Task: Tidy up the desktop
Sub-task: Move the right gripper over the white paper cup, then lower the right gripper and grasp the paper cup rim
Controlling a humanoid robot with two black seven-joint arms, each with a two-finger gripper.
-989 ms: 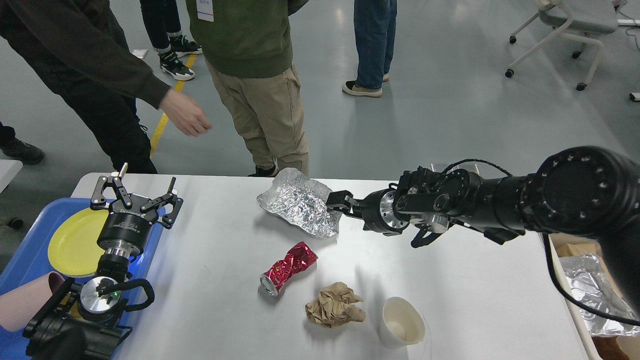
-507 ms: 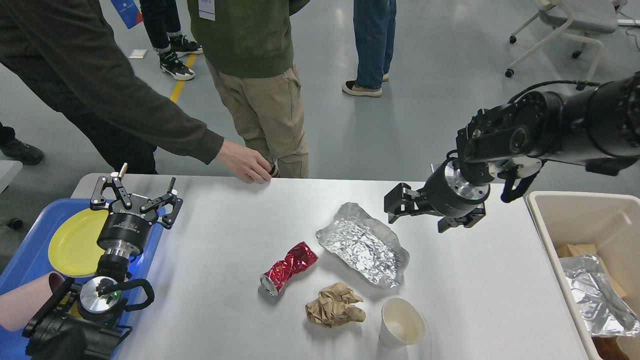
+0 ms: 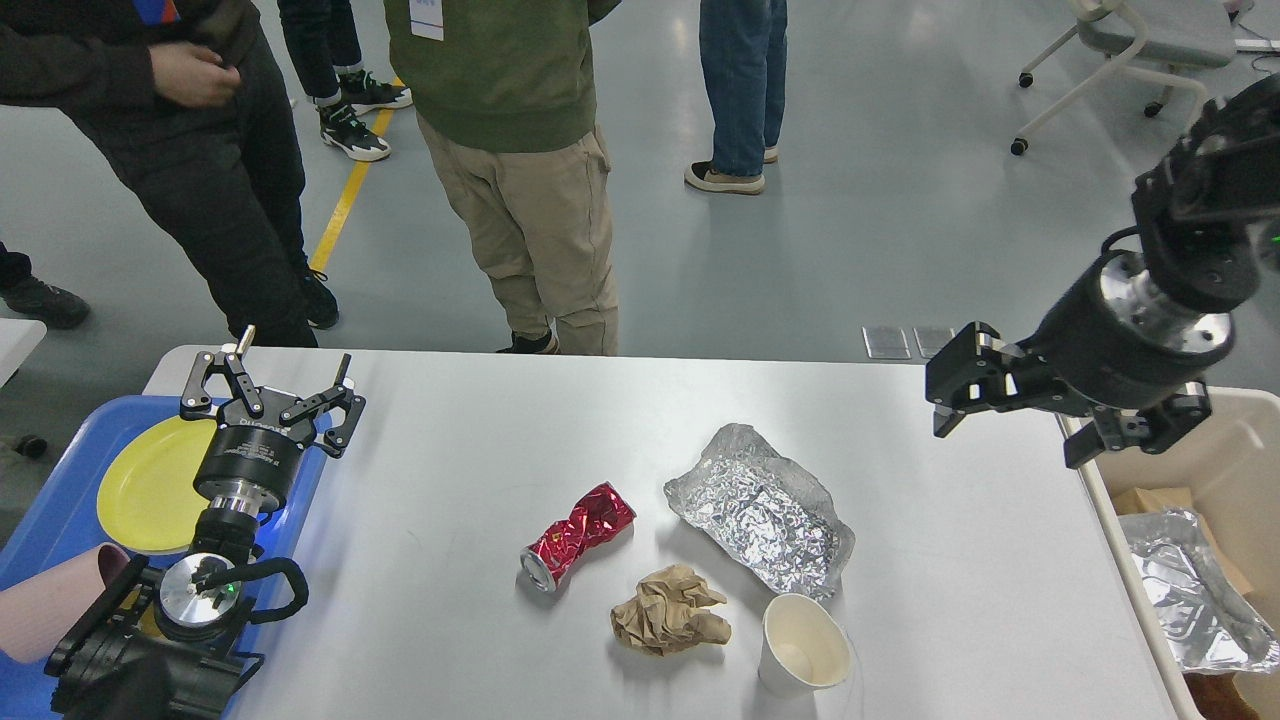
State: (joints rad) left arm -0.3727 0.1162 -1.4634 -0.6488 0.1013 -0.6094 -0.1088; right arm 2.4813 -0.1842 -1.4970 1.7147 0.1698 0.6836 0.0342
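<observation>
The white desktop (image 3: pixel 450 470) carries a crumpled foil sheet (image 3: pixel 765 510), a crushed red can (image 3: pixel 578 535), a ball of brown paper (image 3: pixel 670 622) and a white paper cup (image 3: pixel 803 658), all grouped in its front middle. My right gripper (image 3: pixel 952 385) hovers open and empty above the desktop's right edge, well right of the foil. My left gripper (image 3: pixel 272 390) points forward at the left, open and empty, over the edge of the blue tray (image 3: pixel 60 520).
The blue tray holds a yellow plate (image 3: pixel 150 480) and a pink cup (image 3: pixel 45 610). A beige bin (image 3: pixel 1200 440) beside the right edge holds foil and brown scraps. Several people stand beyond the far edge. A wheeled chair (image 3: pixel 1130 60) is far right.
My right gripper let go of the foil and swung right and upward. The foil now lies flat further right, beside the cup. A person's hand reached to the far edge, then withdrew.
</observation>
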